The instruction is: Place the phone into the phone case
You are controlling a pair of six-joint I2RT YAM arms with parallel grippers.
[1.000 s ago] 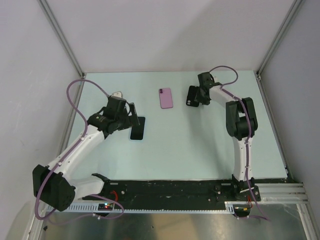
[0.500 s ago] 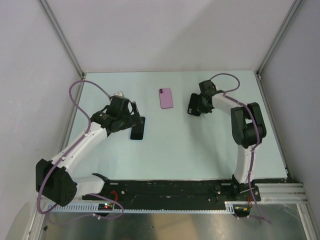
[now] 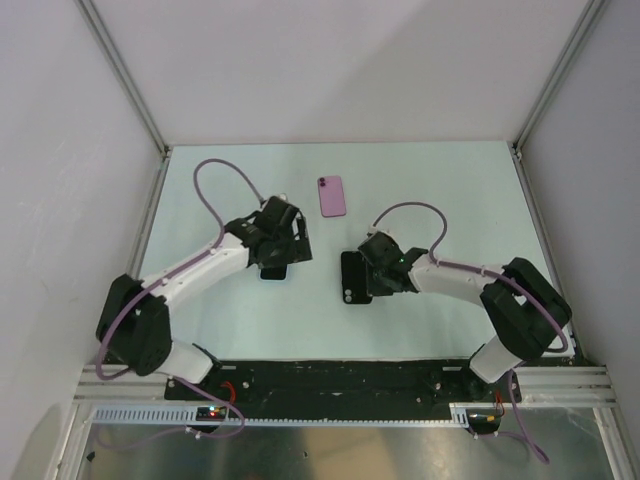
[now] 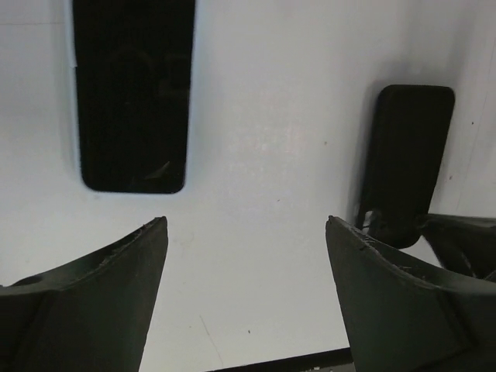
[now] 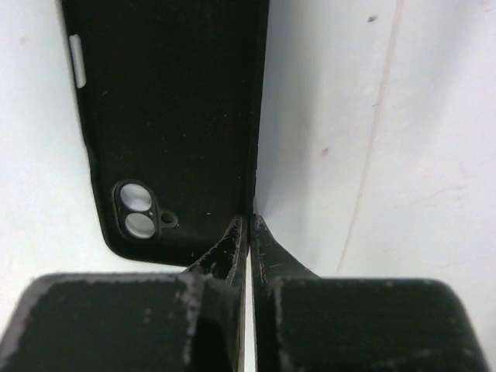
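Note:
A black phone (image 3: 272, 270) lies screen up on the table; in the left wrist view it (image 4: 132, 93) is at the top left. My left gripper (image 3: 292, 250) hovers over its far end, open and empty (image 4: 246, 225). A black phone case (image 3: 351, 278) with camera cut-outs (image 5: 139, 213) lies open side up right of the phone. My right gripper (image 3: 374, 272) is shut on the case's right edge (image 5: 249, 221). The case also shows in the left wrist view (image 4: 411, 155).
A pink phone (image 3: 331, 196) lies back side up at the far middle of the table. Frame posts and grey walls close in both sides. The black base rail (image 3: 340, 380) runs along the near edge.
My right gripper has carried the black case from the far right to the middle, next to the black phone. My left gripper has moved right, over the phone.

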